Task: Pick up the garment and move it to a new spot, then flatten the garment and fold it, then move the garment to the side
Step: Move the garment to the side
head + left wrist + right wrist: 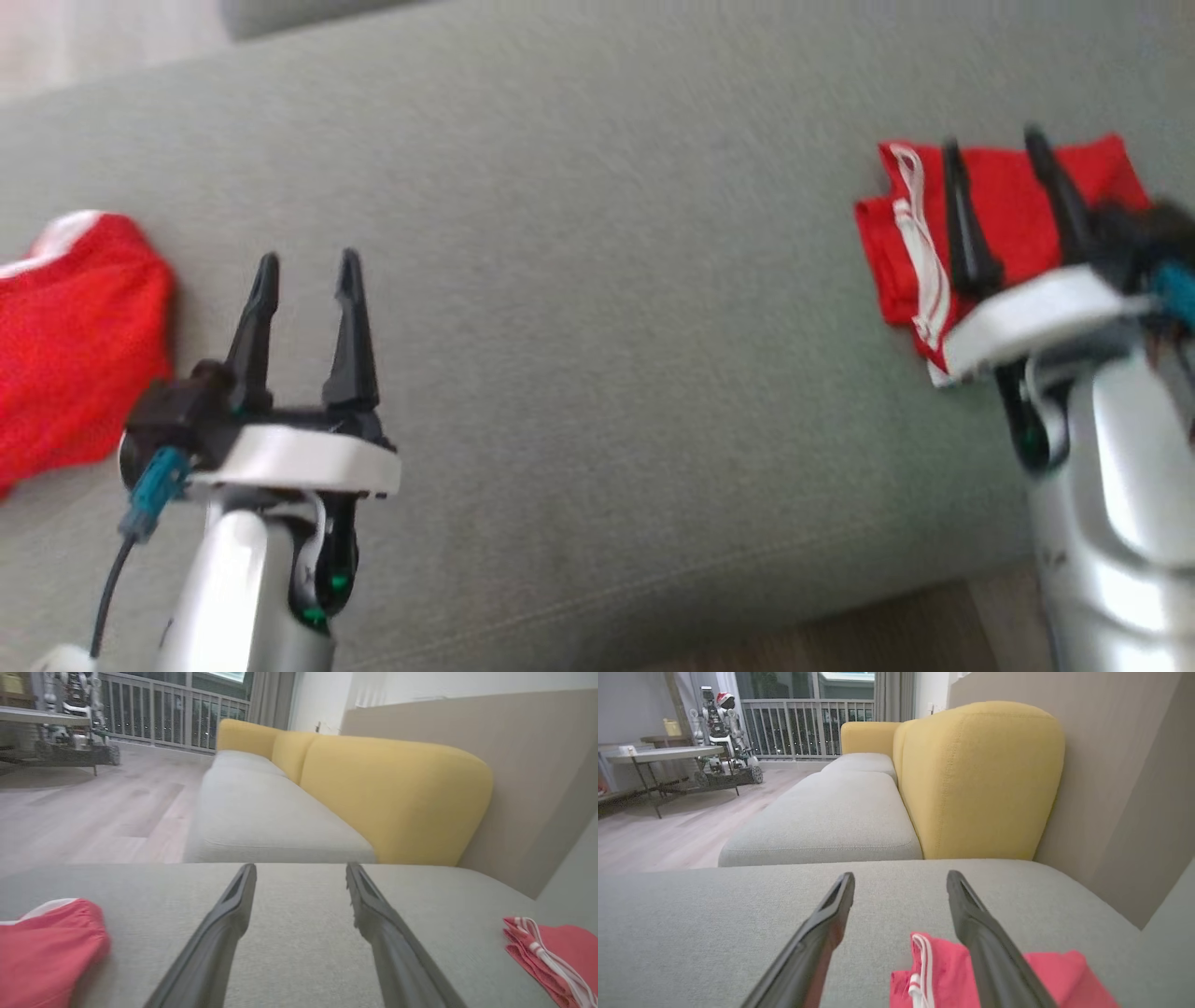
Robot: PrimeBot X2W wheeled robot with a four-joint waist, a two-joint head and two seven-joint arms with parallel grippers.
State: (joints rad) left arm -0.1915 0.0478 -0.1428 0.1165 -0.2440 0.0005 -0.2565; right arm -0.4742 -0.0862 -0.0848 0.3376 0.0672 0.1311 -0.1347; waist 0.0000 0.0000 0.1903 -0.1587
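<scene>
The garment (887, 252) is red with white stripes and lies folded on the grey sofa seat (607, 327), at the right. My right gripper (991, 140) hovers over it, open, its two fingers spread above the cloth and holding nothing. In the right wrist view the garment (943, 975) lies beneath and between the fingers of that gripper (900, 875). My left gripper (309, 255) is open and empty over bare cushion at the left. The left wrist view shows its fingers (301, 865) wide apart, with the folded garment (551, 947) far to the right.
A second red garment (75, 336) with a white edge lies loose at the seat's left end, also in the left wrist view (46, 947). The cushion's front edge meets wooden floor (887, 635). Yellow backrests (397, 798) line a further sofa section.
</scene>
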